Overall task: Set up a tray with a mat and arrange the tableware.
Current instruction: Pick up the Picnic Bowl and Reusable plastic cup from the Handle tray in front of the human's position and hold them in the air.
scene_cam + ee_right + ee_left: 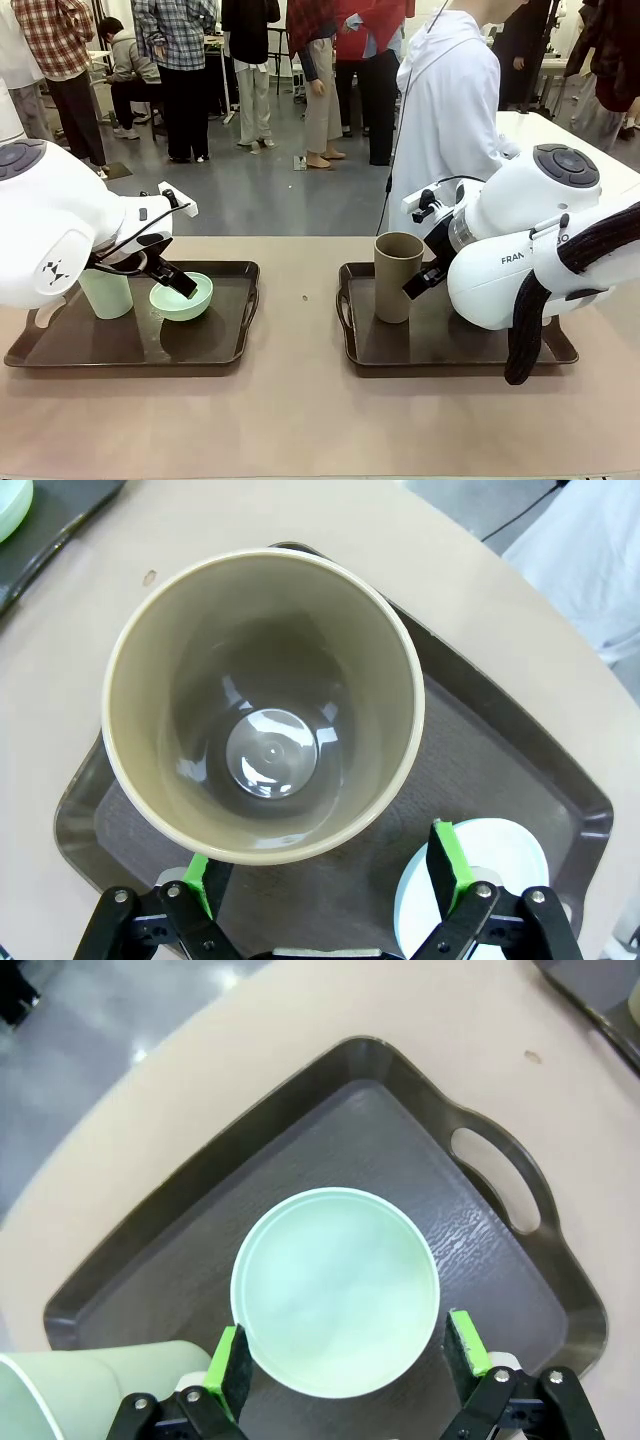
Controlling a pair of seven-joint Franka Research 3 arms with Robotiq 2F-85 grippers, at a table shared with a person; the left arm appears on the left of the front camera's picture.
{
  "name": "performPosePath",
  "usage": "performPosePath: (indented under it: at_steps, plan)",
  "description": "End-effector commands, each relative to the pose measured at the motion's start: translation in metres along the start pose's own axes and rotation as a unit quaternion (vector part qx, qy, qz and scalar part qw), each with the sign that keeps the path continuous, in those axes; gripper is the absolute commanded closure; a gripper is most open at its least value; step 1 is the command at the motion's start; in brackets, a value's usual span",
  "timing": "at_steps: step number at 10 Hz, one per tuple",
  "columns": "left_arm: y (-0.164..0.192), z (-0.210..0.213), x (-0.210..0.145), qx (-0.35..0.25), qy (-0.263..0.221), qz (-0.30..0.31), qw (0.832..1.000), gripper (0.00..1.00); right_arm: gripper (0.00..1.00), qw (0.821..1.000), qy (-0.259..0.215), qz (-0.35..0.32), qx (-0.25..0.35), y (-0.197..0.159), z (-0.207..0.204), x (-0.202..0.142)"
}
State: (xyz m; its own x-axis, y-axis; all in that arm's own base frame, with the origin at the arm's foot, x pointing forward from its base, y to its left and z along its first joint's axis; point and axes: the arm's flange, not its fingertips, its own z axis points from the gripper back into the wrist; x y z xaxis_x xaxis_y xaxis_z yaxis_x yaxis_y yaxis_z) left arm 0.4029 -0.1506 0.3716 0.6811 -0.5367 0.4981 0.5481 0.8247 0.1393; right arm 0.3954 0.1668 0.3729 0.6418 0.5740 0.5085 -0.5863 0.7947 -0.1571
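Note:
On the left dark tray [60,352] stand a pale green tumbler [105,292] and a mint green bowl [182,296]. My left gripper [180,283] hangs open just over the bowl [335,1290], its green pads [228,1360] flanking the bowl's near rim; the tumbler's rim [60,1400] shows at lower left. A grey textured floor shows in this tray. On the right tray [450,355] the brown tumbler [398,277] stands upright. My right gripper [322,872] is open right beside the tumbler [265,705]. A light blue bowl [500,865] sits partly behind one finger.
A person in a white top [450,110] stands at the far side behind the right tray. Bare tan table [300,420] lies between and in front of the trays. Each tray has raised rims and a handle cut-out [505,1175].

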Motion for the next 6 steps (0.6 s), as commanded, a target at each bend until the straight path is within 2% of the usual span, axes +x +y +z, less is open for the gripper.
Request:
performPosePath:
  at_steps: [1,4,6]
  plan:
    - [0.000,0.000,0.000,0.000,0.000,0.000,1.000,0.00,0.00,1.000,0.000,0.000,0.000,0.000,0.000,0.000]
    - [0.000,0.000,0.000,0.000,0.000,0.000,1.000,0.00,0.00,1.000,0.000,0.000,0.000,0.000,0.000,0.000]
    - [-0.010,0.052,-0.017,-0.004,-0.007,-0.039,0.999,0.00,0.00,0.999,0.035,-0.016,-0.019,0.013,0.041,-0.006]
